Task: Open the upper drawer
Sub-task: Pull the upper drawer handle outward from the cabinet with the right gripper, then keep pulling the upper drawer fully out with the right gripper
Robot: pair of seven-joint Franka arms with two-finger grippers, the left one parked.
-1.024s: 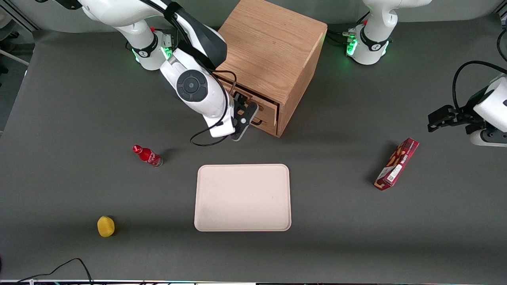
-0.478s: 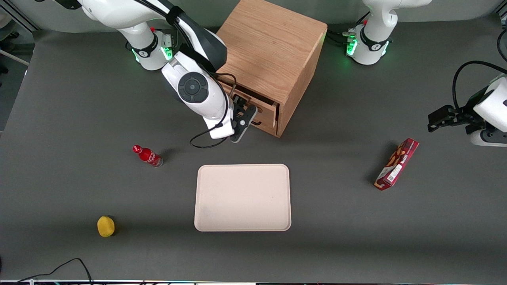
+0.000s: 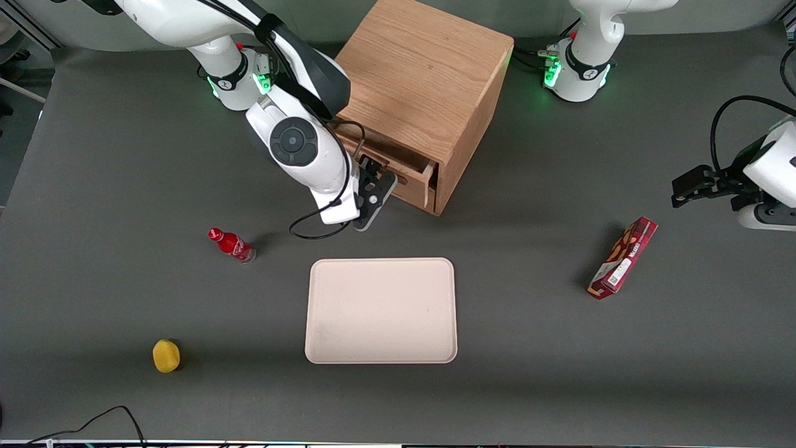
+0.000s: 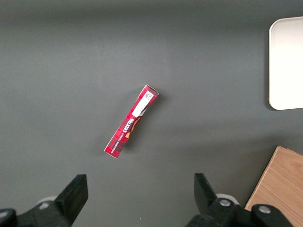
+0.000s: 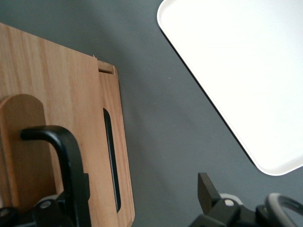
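The wooden cabinet (image 3: 429,74) stands at the back of the table. Its upper drawer (image 3: 411,172) is pulled out a short way, and a dark gap shows above its front. My right gripper (image 3: 375,169) is at the drawer front, level with the black handle. In the right wrist view the gripper (image 5: 142,196) is open. One finger (image 5: 79,198) lies along the black bar handle (image 5: 52,135) on the oak front (image 5: 61,104), and the other finger (image 5: 206,189) hangs over bare table. The lower drawer is hidden in the front view.
A cream tray (image 3: 380,310) lies nearer the front camera than the cabinet and also shows in the right wrist view (image 5: 236,71). A red bottle (image 3: 231,244) and a yellow object (image 3: 166,355) lie toward the working arm's end. A red box (image 3: 623,257) lies toward the parked arm's end.
My gripper and forearm have moved only a little. The upper drawer has slid out a little further with them.
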